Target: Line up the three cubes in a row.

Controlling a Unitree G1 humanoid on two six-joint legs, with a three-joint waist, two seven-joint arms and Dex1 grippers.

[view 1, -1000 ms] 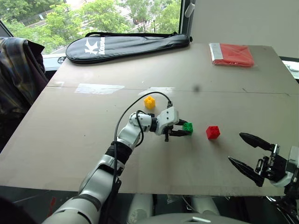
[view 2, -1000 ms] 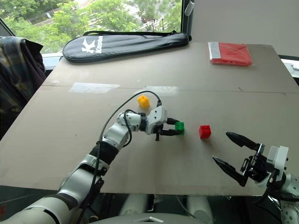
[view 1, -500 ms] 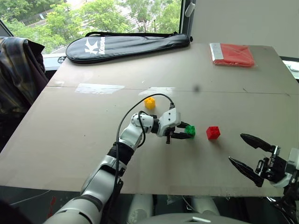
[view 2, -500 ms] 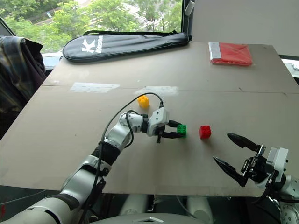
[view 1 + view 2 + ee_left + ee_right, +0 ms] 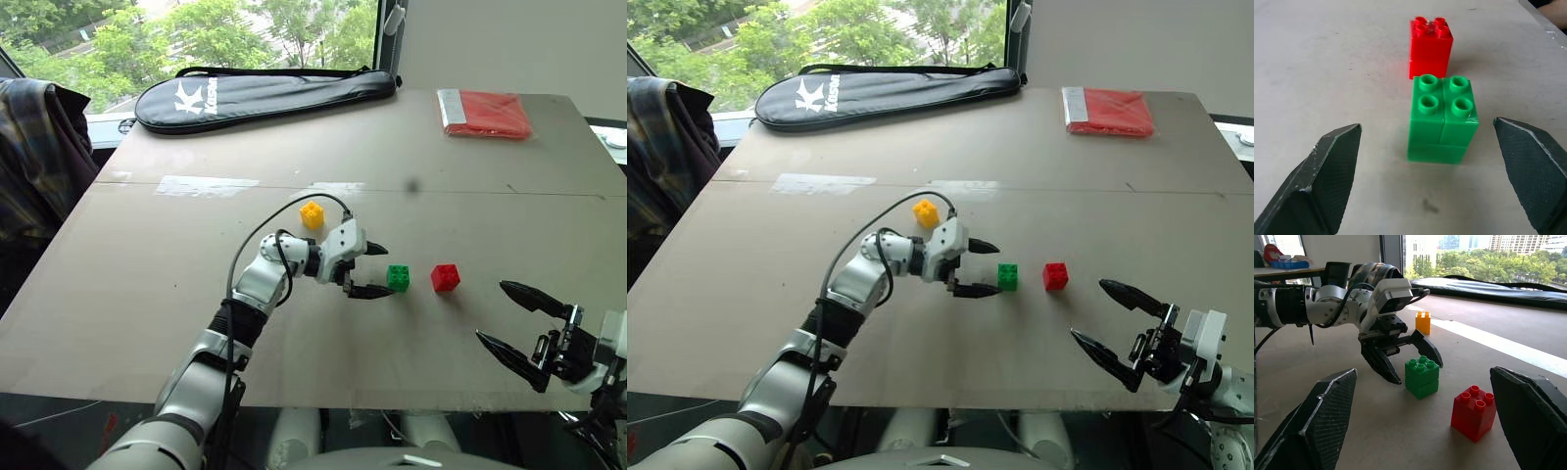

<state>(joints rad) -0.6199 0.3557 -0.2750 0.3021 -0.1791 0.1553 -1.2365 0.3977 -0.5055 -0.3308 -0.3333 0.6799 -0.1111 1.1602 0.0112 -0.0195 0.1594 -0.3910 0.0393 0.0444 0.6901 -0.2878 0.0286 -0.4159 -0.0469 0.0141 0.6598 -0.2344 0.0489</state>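
A green cube (image 5: 398,278) stands on the table just left of a red cube (image 5: 446,277), with a small gap between them. A yellow cube (image 5: 313,213) sits farther back and to the left, apart from the pair. My left gripper (image 5: 384,271) is open, its fingers (image 5: 1332,166) spread on either side of the green cube's near end without touching it. In the left wrist view the green cube (image 5: 1442,120) is in front and the red cube (image 5: 1431,46) behind it. My right gripper (image 5: 490,311) hangs open near the table's front right edge, holding nothing.
A black racket bag (image 5: 265,96) lies along the far edge of the brown table (image 5: 147,284). A flat red packet (image 5: 487,113) sits at the far right. A plaid cloth (image 5: 39,147) hangs over a chair by the table's left side.
My left gripper has opened and let go of the green cube, then drawn back a little to the left. The green cube now rests beside the red one. The right arm has not moved.
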